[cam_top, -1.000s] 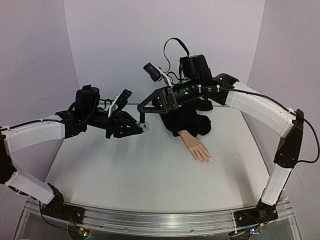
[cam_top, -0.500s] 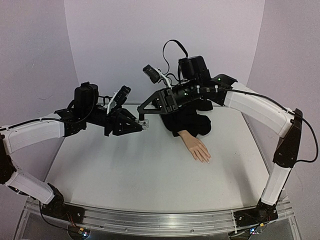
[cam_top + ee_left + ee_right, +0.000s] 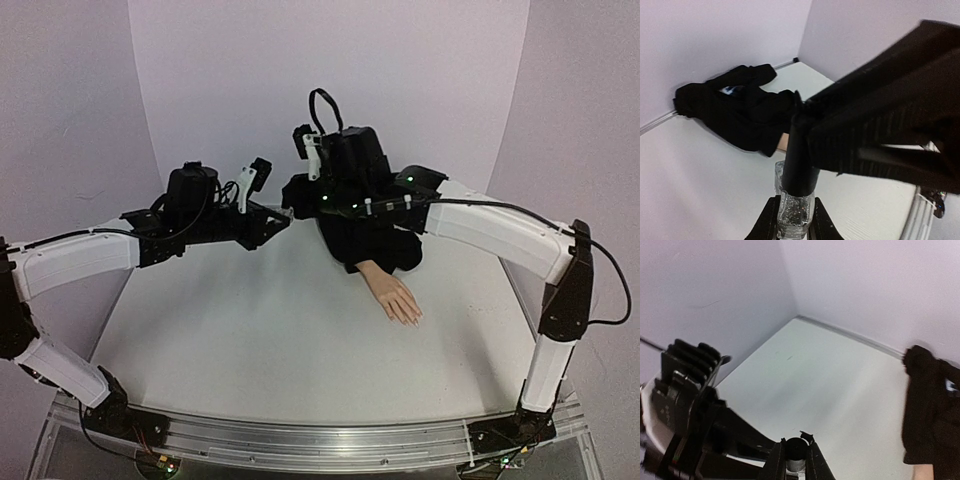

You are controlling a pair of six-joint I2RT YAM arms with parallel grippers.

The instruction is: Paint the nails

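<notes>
A peach mannequin hand [image 3: 394, 295] lies palm down right of the table's middle, its small pale nails [image 3: 411, 320] pointing to the front. Its black sleeve [image 3: 375, 240] is bunched behind it. High at the back left of the hand, my left gripper [image 3: 794, 226] is shut on a small clear glitter bottle [image 3: 794, 207]. My right gripper [image 3: 795, 462] is shut on the bottle's dark cap [image 3: 795, 449] from the other side. In the top view the two grippers [image 3: 278, 220] [image 3: 296, 200] meet tip to tip and hide the bottle.
Pale walls close in the table at the back and both sides. The white table top [image 3: 270, 340] spreads in front of the hand. The left arm's black wrist [image 3: 690, 440] fills the lower left of the right wrist view.
The right gripper has closed on the bottle's cap. Both grippers, joined at the bottle, have risen and shifted toward the back wall; the right wrist has swung left.
</notes>
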